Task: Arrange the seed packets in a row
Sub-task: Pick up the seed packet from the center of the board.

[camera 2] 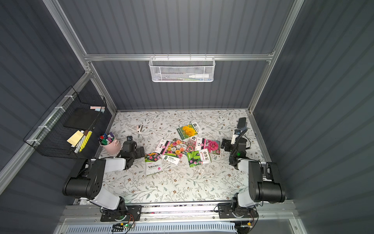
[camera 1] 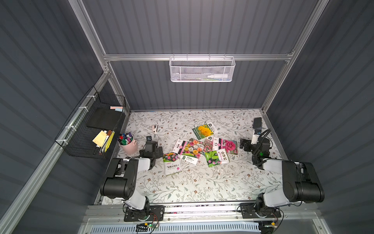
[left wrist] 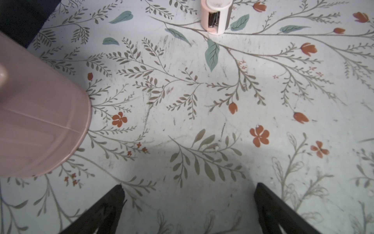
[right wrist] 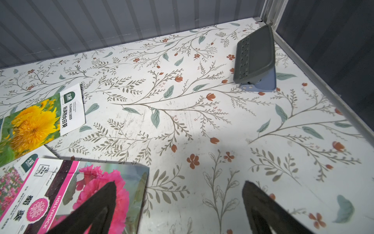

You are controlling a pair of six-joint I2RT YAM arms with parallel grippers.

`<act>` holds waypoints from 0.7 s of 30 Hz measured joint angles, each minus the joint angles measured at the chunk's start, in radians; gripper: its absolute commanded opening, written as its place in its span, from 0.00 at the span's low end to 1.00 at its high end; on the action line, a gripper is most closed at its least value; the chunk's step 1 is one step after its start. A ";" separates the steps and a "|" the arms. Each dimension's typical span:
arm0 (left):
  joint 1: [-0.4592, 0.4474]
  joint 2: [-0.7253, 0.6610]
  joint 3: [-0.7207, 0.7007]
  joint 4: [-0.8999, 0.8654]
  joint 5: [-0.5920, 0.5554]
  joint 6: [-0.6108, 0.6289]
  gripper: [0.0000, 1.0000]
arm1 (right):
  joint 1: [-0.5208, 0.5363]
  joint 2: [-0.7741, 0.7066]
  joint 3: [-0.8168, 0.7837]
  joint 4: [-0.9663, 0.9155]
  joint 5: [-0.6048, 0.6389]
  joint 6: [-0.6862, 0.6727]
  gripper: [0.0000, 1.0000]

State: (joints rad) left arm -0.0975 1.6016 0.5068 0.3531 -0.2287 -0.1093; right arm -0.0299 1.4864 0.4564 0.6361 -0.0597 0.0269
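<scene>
Seed packets (camera 1: 199, 149) lie in a loose, overlapping heap at the centre of both top views, with no row begun. The sunflower packet (camera 1: 204, 130) sits at the heap's upper right, its lower edge meeting the pile. The overlaps probably decide the order of work. Edge pieces such as the hollyhock packet (right wrist: 81, 192) and the white-banded packet (camera 1: 172, 165) at the heap's lower left look freest to slide out first.

The left gripper (left wrist: 189, 187) hangs low over the bare table (left wrist: 202, 101) beside the pink cup (left wrist: 40, 113), jaws spread wide and grasping nothing. The right gripper (right wrist: 179, 183) is likewise released and empty. 1 finger (right wrist: 97, 202) is over the hollyhock packet's edge and the other is over bare table.

The 2 arms are folded at the elbow, based at the bottom of the frame. Their wrists reach forward at the heap's left and right, ready to work it from both sides.
</scene>
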 measured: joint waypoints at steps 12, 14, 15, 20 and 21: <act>0.014 0.000 0.003 -0.006 0.028 0.000 0.99 | 0.000 0.001 0.135 -0.194 0.031 0.009 0.99; 0.014 0.000 0.003 -0.007 0.035 0.000 0.99 | -0.003 0.024 0.296 -0.372 0.064 0.074 0.99; 0.015 0.000 0.004 -0.008 0.035 0.000 0.99 | -0.009 0.051 0.398 -0.460 0.068 0.111 0.99; 0.018 -0.021 0.105 -0.206 0.031 0.003 0.99 | -0.032 0.112 0.585 -0.641 -0.045 0.204 0.99; 0.018 -0.024 0.144 -0.291 0.020 0.006 0.99 | -0.031 0.109 0.574 -0.668 -0.081 0.218 0.99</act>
State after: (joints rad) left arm -0.0795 1.5772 0.6510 0.0620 -0.2085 -0.1036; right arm -0.0612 1.5955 1.0306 -0.0315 -0.1410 0.2451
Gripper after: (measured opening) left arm 0.992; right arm 0.989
